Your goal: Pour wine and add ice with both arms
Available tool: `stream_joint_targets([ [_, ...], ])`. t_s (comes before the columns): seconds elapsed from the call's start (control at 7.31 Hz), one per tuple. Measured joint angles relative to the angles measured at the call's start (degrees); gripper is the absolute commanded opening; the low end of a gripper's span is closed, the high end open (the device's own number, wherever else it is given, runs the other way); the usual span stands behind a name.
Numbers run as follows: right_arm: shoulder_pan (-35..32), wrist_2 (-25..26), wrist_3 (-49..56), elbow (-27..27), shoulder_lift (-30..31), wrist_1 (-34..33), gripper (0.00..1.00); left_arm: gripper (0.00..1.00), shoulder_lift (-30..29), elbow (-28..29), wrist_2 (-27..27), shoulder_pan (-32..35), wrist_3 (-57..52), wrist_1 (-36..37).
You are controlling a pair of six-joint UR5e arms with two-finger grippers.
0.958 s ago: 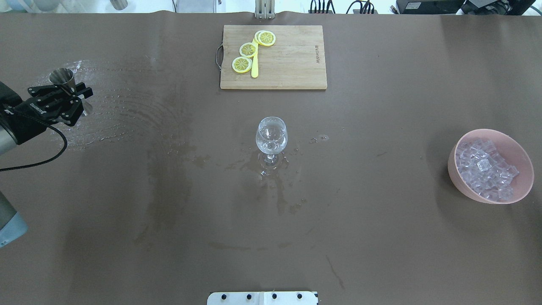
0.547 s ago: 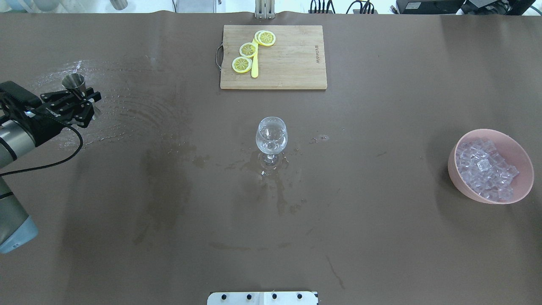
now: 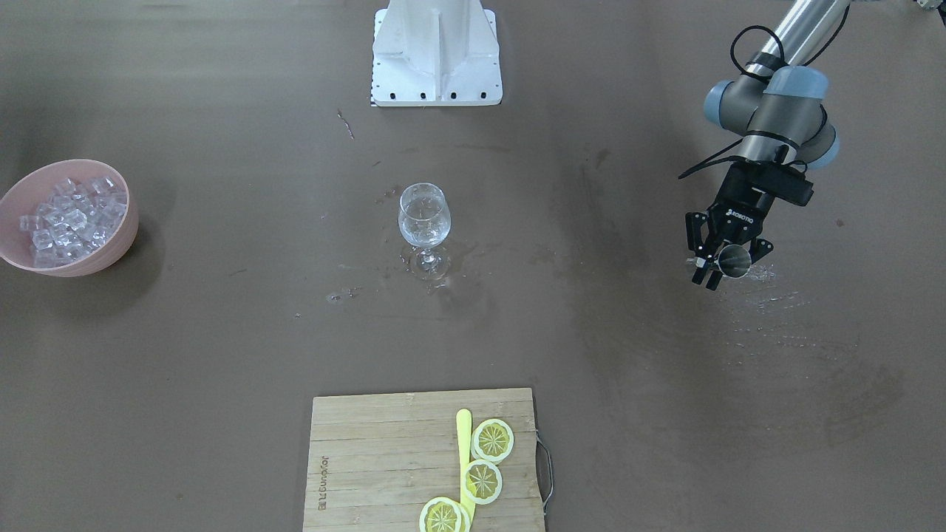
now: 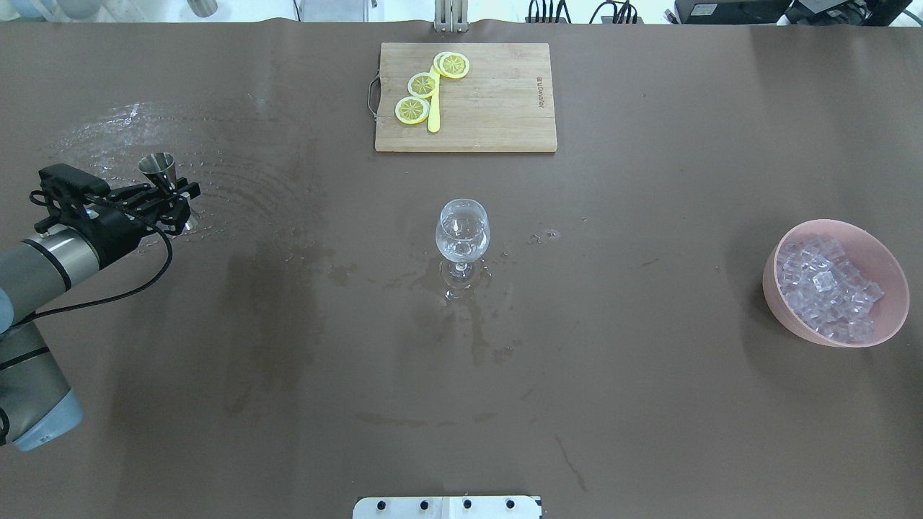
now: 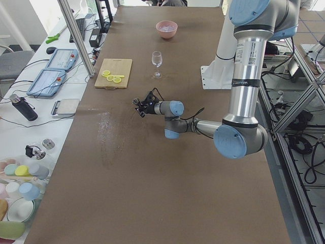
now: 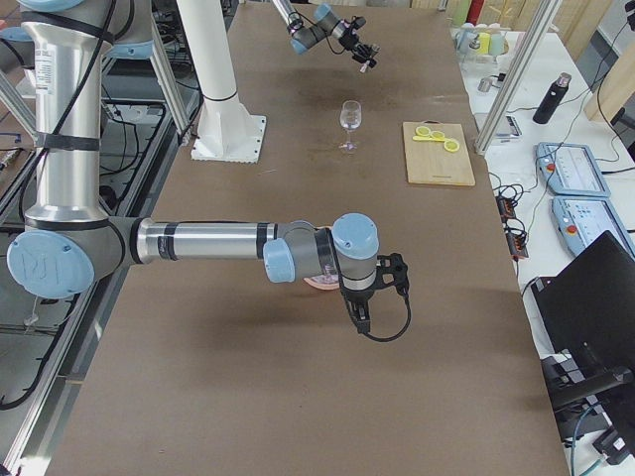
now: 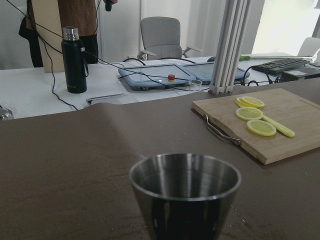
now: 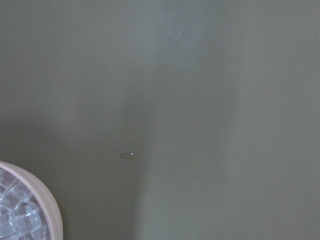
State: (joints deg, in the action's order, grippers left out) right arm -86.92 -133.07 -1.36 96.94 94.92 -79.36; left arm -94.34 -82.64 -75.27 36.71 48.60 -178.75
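The left end effector [image 3: 728, 264] at the right of the front-facing view pinches a steel jigger [image 3: 734, 260] at its waist, over a wet patch [image 3: 776, 303] on the brown bench [image 3: 222, 355]. A stemmed glass [image 3: 423, 218] stands upright at mid-frame. At the left edge a pink bowl [image 3: 111, 251] is heaped with ice [image 3: 66, 218].

From overhead, the same end effector [image 4: 177, 202] is at the left with the jigger [image 4: 158, 164] mouth-up. The glass [image 4: 461, 231] stands in the centre, well apart from it. The bowl [image 4: 786, 317] of ice [image 4: 829, 288] sits at the far right. A cutting board [image 4: 497, 108] with lemon slices [image 4: 422, 85] lies at the top.

In the exterior left view, the left end effector [image 5: 139, 104] reaches toward the left of the frame at mid-height.

In the exterior right view, the right end effector [image 6: 369, 302] hangs over the table beside the bowl at mid-frame. Whether its fingers are spread or pressed together cannot be told.

The left wrist camera shows the jigger [image 7: 185, 192] filling the lower centre. Its inside is dark, and its contents cannot be made out. The board [image 7: 280, 145] with the slices [image 7: 249, 113] is at the right, and a black flask [image 7: 73, 60] stands at the upper left.

In the right wrist view, the bowl's rim [image 8: 47, 200] and ice [image 8: 15, 220] occupy the lower left corner.
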Motion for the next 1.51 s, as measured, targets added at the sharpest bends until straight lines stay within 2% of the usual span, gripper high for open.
stream_joint_targets([
  [0.41,0.0,0.0,0.0,0.1,0.0,0.0,1.0,0.02,-0.1,1.5,2.7,-1.5,1.5,0.7],
  [0.68,0.0,0.0,0.0,0.2,0.0,0.0,1.0,0.11,-0.3,3.0,3.1,-2.7,1.3,0.7],
  [0.82,0.0,0.0,0.0,0.2,0.1,0.0,1.0,0.23,-0.4,3.4,3.1,-2.9,1.1,0.6],
  [1.09,0.0,0.0,0.0,0.2,0.0,0.0,1.0,0.58,-0.5,3.6,3.2,-2.9,0.9,0.5],
  [1.23,0.0,0.0,0.0,0.2,0.0,0.0,1.0,0.65,-0.5,3.6,3.5,-3.0,0.9,0.3],
  [1.51,0.0,0.0,0.0,0.3,0.0,0.0,1.0,0.69,-0.5,3.6,4.5,-3.4,0.9,0.1],
])
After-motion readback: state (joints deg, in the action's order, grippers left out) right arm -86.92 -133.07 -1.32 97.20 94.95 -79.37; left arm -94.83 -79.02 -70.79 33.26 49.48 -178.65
